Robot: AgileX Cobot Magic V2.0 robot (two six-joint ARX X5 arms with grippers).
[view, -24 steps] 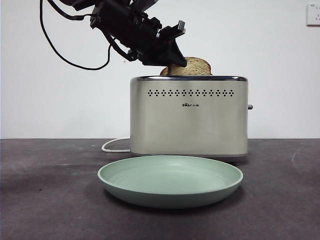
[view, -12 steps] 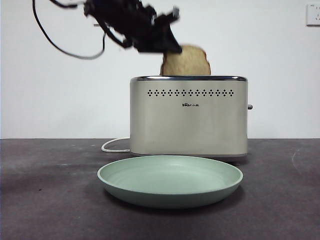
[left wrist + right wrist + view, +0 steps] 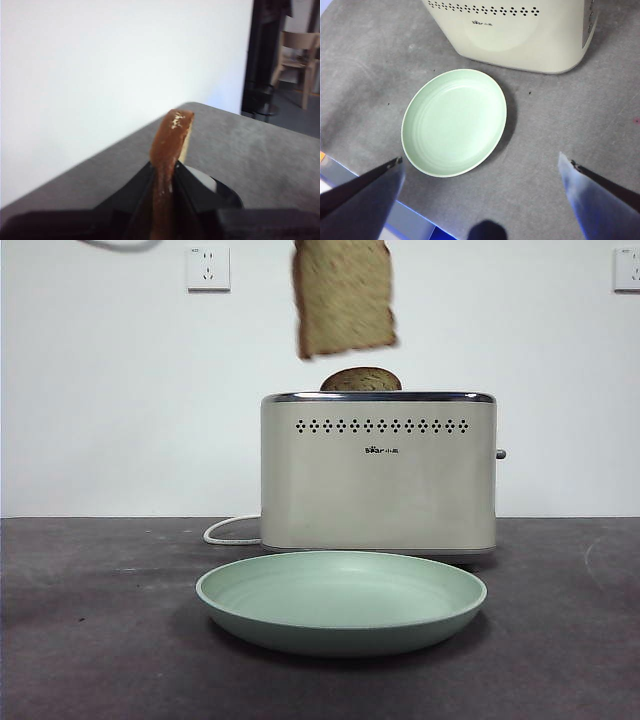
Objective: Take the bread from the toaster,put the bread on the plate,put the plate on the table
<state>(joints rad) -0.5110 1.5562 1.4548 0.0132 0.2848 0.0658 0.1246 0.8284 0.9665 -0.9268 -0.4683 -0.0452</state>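
The bread hangs high above the toaster, fully clear of its slot, with its top cut off by the picture's upper edge. The left wrist view shows the bread edge-on, with my left gripper shut on it. In the front view the left gripper is out of sight above. The mint-green plate lies on the table in front of the toaster. My right gripper is open and empty, above the plate.
A second slice with a narrower rounded top sticks out of the toaster's slot. A white cord runs from the toaster's left side. Two wall sockets sit on the white back wall.
My left gripper has lifted the bread straight up out of the toaster and risen out of the front view. The second slice now shows in the slot.
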